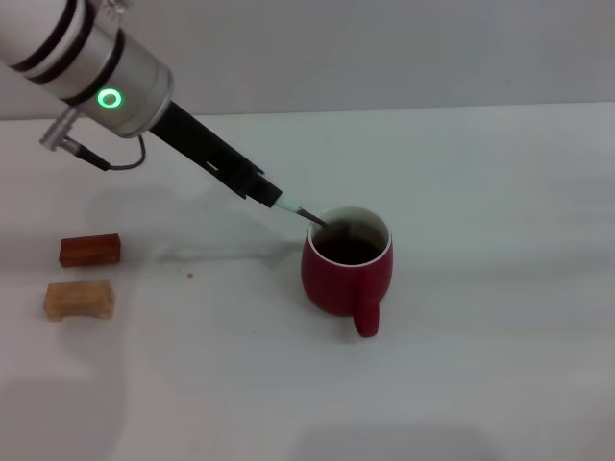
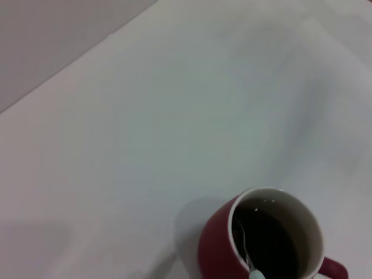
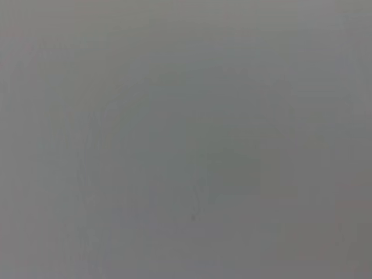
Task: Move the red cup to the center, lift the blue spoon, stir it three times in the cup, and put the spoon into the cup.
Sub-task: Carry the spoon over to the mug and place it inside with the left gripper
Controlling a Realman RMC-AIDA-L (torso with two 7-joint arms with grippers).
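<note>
Gripping blue spoon (image 1: 306,215), seemingly, in red cup (image 1: 346,274).

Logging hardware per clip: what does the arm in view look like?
Only the left arm shows: a silver-white cylinder with black bands, a glowing green ring light, and a thin dark cable looping under it. The left gripper is slim and black. The right arm is out of view.

One red cup (image 1: 347,272) out there on the table (image 1: 480,192). One blue spoon (image 1: 306,215), its bowl end down inside that cup. Two small wooden blocks near the left edge: one dark reddish block (image 1: 89,250), one pale block (image 1: 79,300). One arm in view, one gripper (image 1: 261,190).
</note>
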